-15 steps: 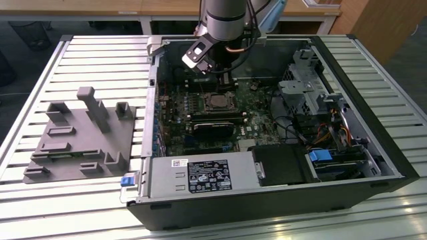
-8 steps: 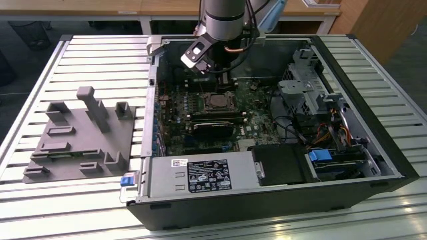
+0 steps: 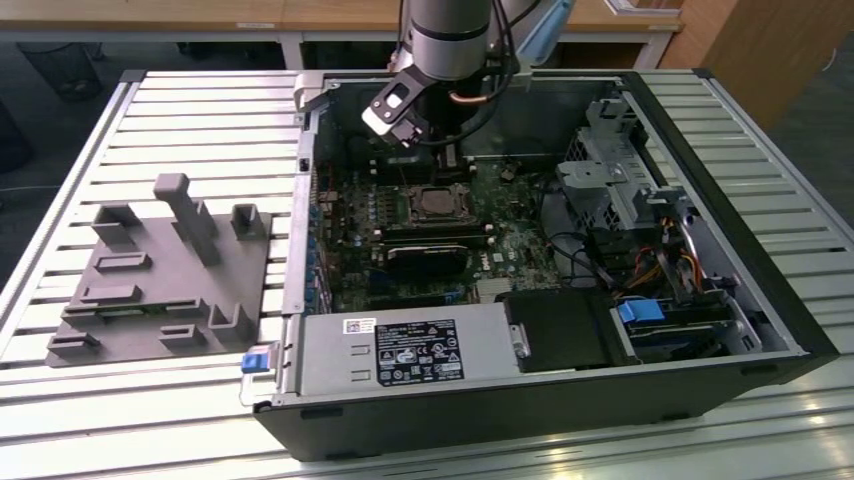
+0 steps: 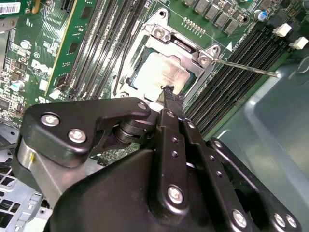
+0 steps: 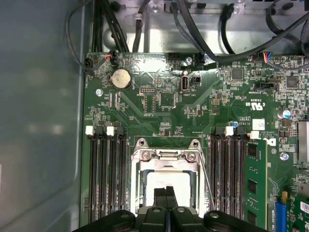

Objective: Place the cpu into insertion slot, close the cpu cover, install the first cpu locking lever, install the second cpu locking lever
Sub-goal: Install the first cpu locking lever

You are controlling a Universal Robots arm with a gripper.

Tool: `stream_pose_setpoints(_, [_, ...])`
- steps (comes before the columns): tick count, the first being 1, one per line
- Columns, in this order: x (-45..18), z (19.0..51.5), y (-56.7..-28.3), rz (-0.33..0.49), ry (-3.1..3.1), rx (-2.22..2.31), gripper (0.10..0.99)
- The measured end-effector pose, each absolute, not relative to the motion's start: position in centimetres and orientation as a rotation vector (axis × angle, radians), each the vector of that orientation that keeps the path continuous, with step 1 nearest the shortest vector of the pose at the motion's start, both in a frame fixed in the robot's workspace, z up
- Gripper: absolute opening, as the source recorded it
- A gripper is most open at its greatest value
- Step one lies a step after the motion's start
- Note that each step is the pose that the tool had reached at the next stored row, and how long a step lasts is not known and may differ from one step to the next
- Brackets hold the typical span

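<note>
Cpu (image 4: 155,73) flat, metal face up

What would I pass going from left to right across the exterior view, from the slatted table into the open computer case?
Grey fixture block → blue latch → insertion slot → metal drive cage.

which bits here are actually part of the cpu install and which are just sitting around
Job in hand: flat silver-grey square cpu; silvery-framed square insertion slot; thin silvery hinged cpu cover; thin metal locking lever; black gripper.

Lying about: grey plastic fixture block; green black-chipped memory module; long black memory slots; round silver coin battery.
</note>
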State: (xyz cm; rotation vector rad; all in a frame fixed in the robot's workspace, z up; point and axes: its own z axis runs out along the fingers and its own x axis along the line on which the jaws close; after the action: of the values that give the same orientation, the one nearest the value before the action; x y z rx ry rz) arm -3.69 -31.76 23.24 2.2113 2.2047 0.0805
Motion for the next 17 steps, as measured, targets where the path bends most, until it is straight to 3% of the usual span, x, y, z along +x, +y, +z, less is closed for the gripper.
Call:
stream_pose_setpoints(10, [-3.7,23.7,-31.8,0.081,2.205,2.211,0.106])
stream_pose_setpoints(17, [-3.7,25.9,-31.8,0.08,2.204,2.211,0.106])
